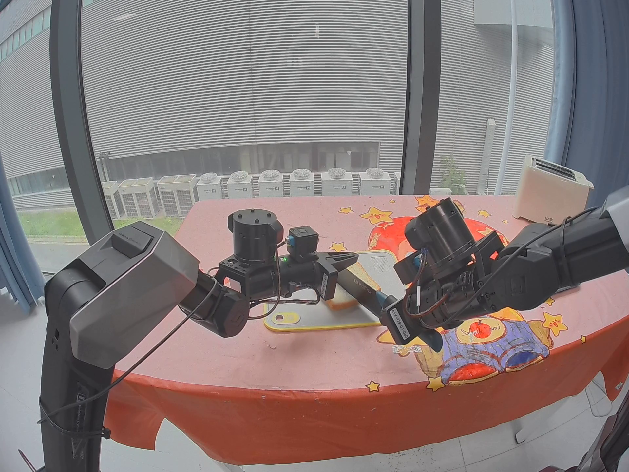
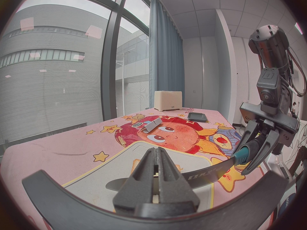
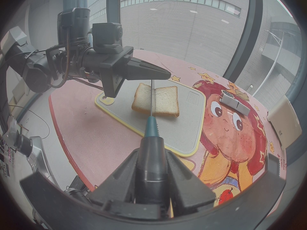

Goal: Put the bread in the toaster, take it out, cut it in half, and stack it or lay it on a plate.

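The right gripper (image 3: 152, 157) hangs low over the near edge of the table (image 1: 314, 355), its arm stretched in from the right and angled down. Its fingers are clamped tight on the dark handle of the knife (image 2: 208, 176). The blade runs away from it, edge down, across the middle of the bread (image 3: 164, 100). The bread lies flat on the board (image 3: 182, 131). The left arm comes in level from the left. The left gripper (image 1: 347, 260) points across the board with its fingers pressed together and nothing between them, its tips over the bread right by the blade.

Past the board a small grey piece (image 3: 235, 104) lies on the printed cloth. Farther on sits a dark plate (image 2: 197, 116), and the toaster (image 1: 550, 191) stands at the far right corner.

From the head the left gripper and the knife cover most of the bread. I cannot tell whether the blade is through the slice, nor whether the left fingertips touch it
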Controlling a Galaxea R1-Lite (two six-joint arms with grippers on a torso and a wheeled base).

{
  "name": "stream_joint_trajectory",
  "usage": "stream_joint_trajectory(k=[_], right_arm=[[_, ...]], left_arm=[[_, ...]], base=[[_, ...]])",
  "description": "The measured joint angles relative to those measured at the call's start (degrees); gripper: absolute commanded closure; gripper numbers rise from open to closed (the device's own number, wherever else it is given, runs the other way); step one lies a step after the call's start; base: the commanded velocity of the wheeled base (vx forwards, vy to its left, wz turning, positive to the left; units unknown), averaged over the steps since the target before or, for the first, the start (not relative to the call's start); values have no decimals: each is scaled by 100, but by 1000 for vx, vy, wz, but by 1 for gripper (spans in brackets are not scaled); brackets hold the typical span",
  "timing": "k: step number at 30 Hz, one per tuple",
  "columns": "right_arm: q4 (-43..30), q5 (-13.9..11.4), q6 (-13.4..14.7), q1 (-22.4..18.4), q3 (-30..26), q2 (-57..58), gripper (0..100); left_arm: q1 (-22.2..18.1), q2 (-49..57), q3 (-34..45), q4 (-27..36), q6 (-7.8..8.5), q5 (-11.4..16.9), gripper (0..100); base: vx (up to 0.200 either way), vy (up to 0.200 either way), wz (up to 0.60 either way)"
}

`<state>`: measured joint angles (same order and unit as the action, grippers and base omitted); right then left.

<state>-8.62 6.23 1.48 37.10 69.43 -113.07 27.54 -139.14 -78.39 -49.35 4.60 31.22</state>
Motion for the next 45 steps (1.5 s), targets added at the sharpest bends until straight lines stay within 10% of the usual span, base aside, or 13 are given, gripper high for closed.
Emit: stream_joint_trajectory(k=[45], right_arm=[[0, 28, 9, 17, -132, -60, 100]], left_arm=[[16, -68, -11, 44, 0, -11, 100]], base=[[0, 0, 0]])
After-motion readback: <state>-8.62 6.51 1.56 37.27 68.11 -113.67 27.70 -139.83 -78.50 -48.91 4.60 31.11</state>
